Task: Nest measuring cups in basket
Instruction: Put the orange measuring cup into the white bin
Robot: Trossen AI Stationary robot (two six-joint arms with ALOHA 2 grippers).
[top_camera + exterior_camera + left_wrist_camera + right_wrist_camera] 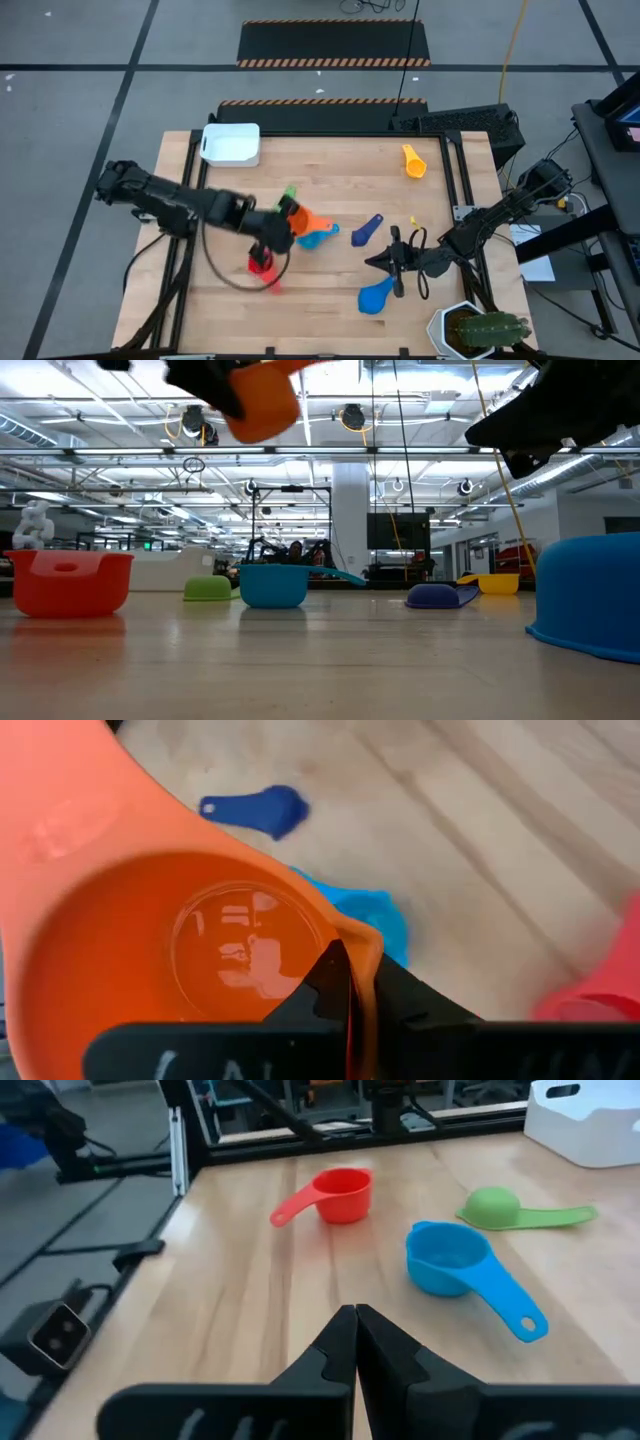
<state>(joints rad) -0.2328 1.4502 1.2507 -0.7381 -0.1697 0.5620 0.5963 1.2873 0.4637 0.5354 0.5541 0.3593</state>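
Risk, grip: we judge the orange cup [170, 950] could slip or swing, since the left gripper [283, 222] pinches only a thin stretch of its rim wall.
Risk, travel: the basket [231, 144] sits at the far left corner of the table [330, 300], well apart from the lifted cup; a tilt on the way could drop it short.
Risk, nesting order: we see no cup inside the basket, so a small cup placed first could block larger ones.
Left arm pose: it reaches from the left edge to mid-table, holding the orange cup in the air, above the light blue cup [445, 1260] and near the red cup [340, 1195].
Left fingers: closed on the orange cup's rim, one finger inside the bowl.
Right arm pose: it waits near the right edge; right gripper [355, 1330] points across the table.
Right fingers: pressed together, holding nothing.
Other cups: green cup [495, 1205] inverted beside the light blue one; navy cup [366, 229] mid-table; blue cup [377, 295] near the front; yellow cup [414, 161] far right.
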